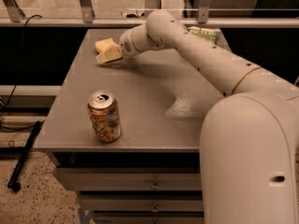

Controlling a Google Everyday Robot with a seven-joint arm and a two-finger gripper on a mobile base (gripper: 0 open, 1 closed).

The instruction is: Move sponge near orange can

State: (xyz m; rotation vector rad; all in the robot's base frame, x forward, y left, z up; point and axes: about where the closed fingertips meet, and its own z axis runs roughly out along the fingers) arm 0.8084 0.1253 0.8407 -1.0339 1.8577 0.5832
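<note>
The pale yellow sponge (103, 44) lies at the far left of the grey table (145, 101). My gripper (109, 55) is right at the sponge's near side, low over the table, with the arm reaching in from the right. The orange can (104, 116) stands upright near the table's front left edge, well apart from the sponge and the gripper. Part of the sponge is hidden behind the gripper.
A green chip bag (205, 33) lies at the far right of the table, behind the arm. The table has drawers (154, 185) below its front edge. A black pole (24, 155) lies on the floor at the left. A railing runs behind the table.
</note>
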